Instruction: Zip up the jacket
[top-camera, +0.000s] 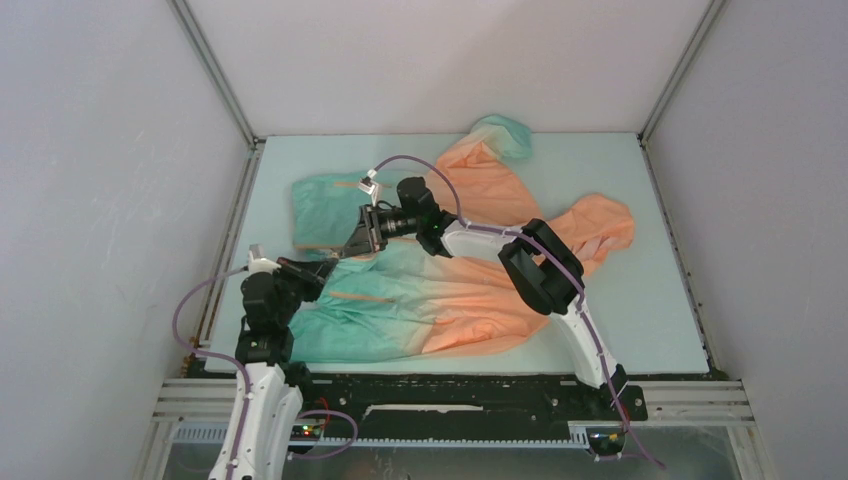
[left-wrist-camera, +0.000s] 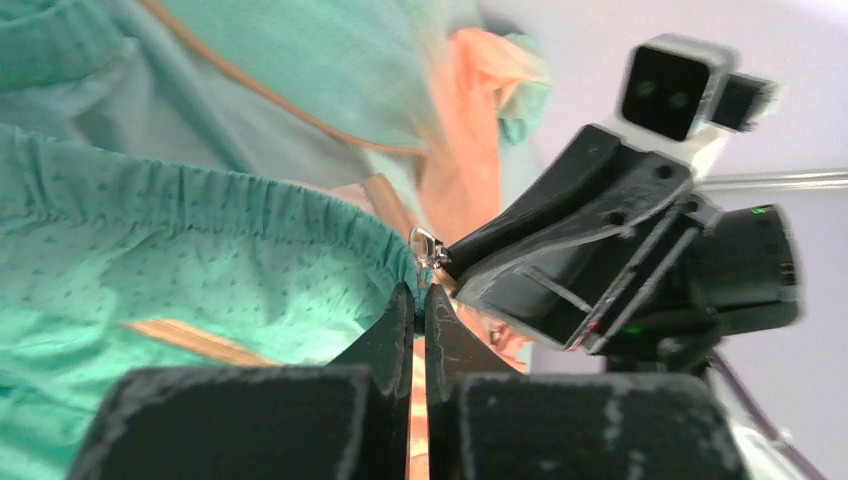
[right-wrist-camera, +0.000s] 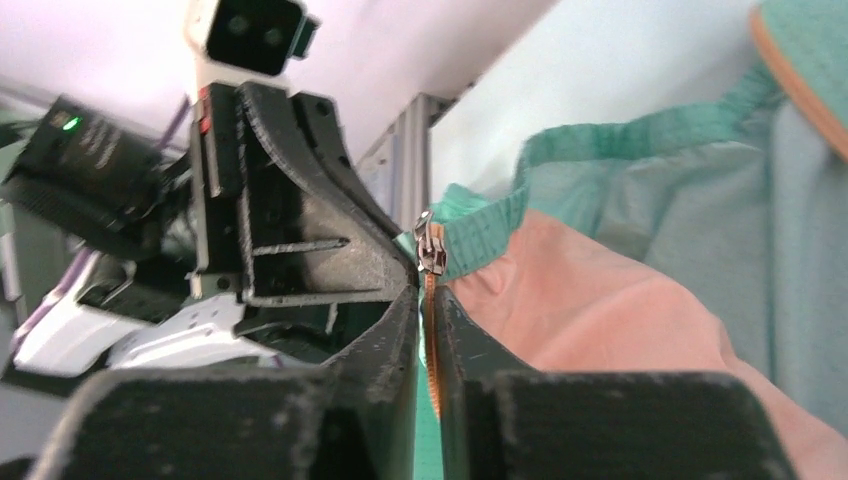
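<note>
The jacket (top-camera: 440, 300) lies spread on the table, teal hem to the left and orange hood to the right. Both grippers meet at the hem's front corner. My left gripper (left-wrist-camera: 420, 295) is shut on the end of the teal hem just below the metal zip slider (left-wrist-camera: 428, 247). From the other side, my right gripper (right-wrist-camera: 425, 295) stands a sliver open. The zip teeth run through its gap against one finger, just under the slider (right-wrist-camera: 432, 248). In the top view the left gripper (top-camera: 322, 272) and right gripper (top-camera: 345, 248) nearly touch.
Grey enclosure walls and an aluminium frame post (top-camera: 225, 90) ring the pale table (top-camera: 660, 300). A purple cable (top-camera: 440, 170) arcs over the right arm, whose elbow (top-camera: 540, 265) hovers above the jacket's middle. One sleeve (top-camera: 500, 135) reaches the far edge.
</note>
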